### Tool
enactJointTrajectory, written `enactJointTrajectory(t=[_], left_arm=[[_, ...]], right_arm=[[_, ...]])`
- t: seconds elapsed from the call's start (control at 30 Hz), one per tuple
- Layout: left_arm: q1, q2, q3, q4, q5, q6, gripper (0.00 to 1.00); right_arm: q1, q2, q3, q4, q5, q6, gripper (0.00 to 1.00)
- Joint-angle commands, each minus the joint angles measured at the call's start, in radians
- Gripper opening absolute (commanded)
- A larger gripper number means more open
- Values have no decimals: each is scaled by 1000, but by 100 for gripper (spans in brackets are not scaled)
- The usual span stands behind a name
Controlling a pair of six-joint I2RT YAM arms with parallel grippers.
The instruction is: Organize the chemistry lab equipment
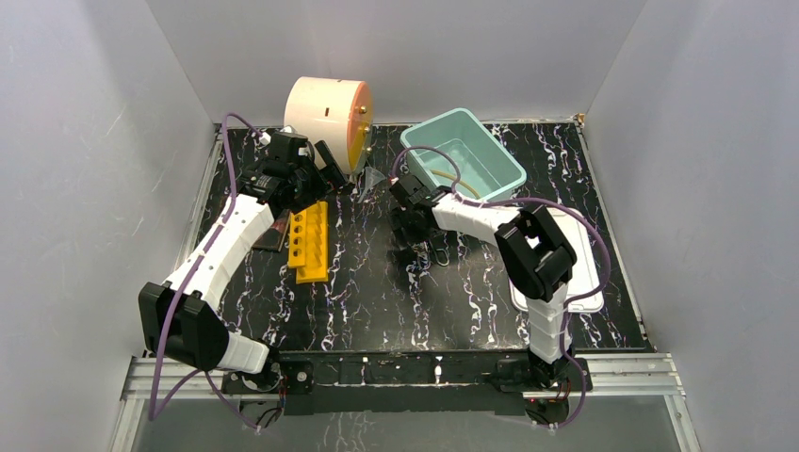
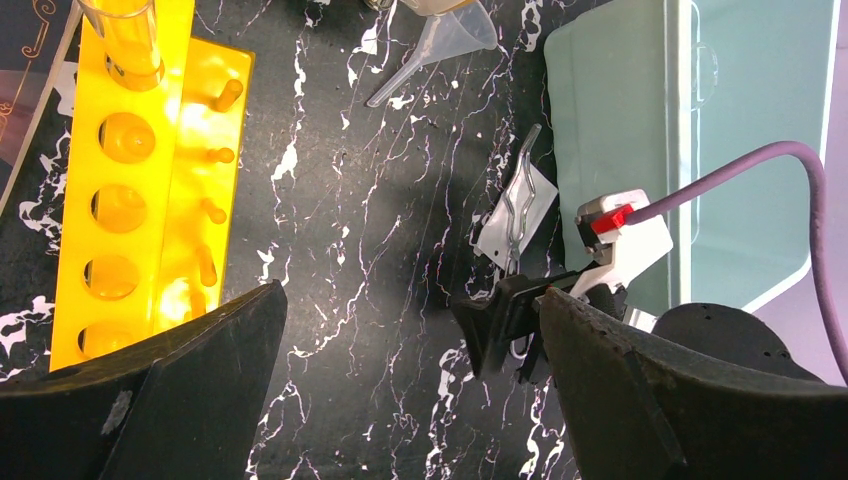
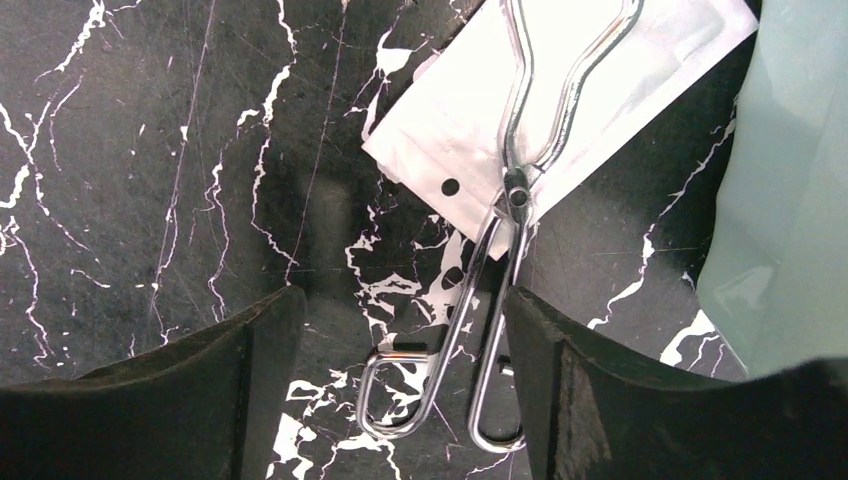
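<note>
my right end effector (image 3: 400, 310) hangs released astride the metal tongs (image 3: 508, 195) on the worktop (image 3: 150, 150), at the teal bin's (image 1: 509, 185) 7 o'clock. closing may drag the white packet (image 3: 440, 130) underneath, or let the thin handles slip out.

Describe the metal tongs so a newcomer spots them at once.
Start at the teal bin at the back. Beside it lies a white packet; the tongs lie across its edge. Nothing else nearby is shiny metal wire, scissor-hinged with looped handles.
</note>
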Motion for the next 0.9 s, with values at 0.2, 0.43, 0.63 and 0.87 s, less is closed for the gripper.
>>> enactJointTrajectory(t=[0.2,0.43,0.63,0.87], left_arm=[[-2,-36,11,0,0,9,98],[-2,-31,16,2,10,7,98],[-2,-34,19,2,7,10,98],[-2,-33,23,1,6,13,98]], right_arm=[[-3,-50,-67,27,-155,-61,53],[-3,-6,32,-48,26,11,66],[-3,17,30,-35,18,66,67],[-5,27,-4,28,-108,41,46]])
